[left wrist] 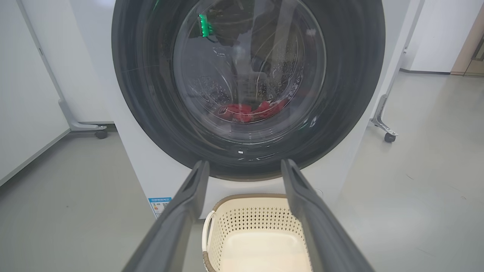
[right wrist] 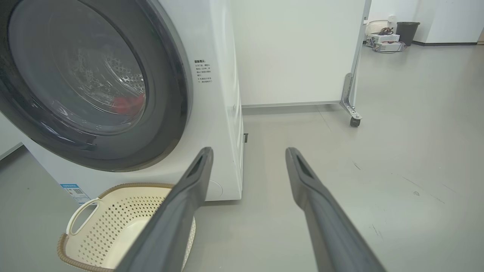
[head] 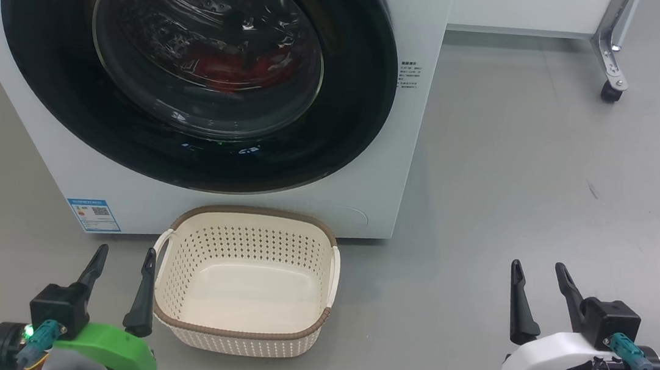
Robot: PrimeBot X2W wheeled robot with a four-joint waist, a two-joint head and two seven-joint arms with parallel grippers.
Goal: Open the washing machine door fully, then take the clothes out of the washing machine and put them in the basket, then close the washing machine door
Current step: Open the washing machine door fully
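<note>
The washing machine door (head: 195, 66) sits shut against the white washing machine (head: 416, 126), well ahead of and above both grippers. Through its glass bowl the red clothes (head: 226, 67) lie low in the drum. The cream basket (head: 253, 211) stands on the grey floor (head: 520, 186) just in front of the machine, below the door.

The left gripper (head: 125, 252) hangs in the air above and short of the basket, its two dark fingers spread apart with nothing between them and pointing up toward the machine. Its inner finger only looks close to the basket's left handle in the head view; it does not touch it. In the left wrist view the fingers frame the door's lower edge and the basket's far rim.

The right gripper (head: 538, 267) is well to the right of the basket, over bare floor, fingers likewise parted and holding nothing. In the right wrist view its fingers aim past the machine's right front corner, with the basket at lower left
</note>
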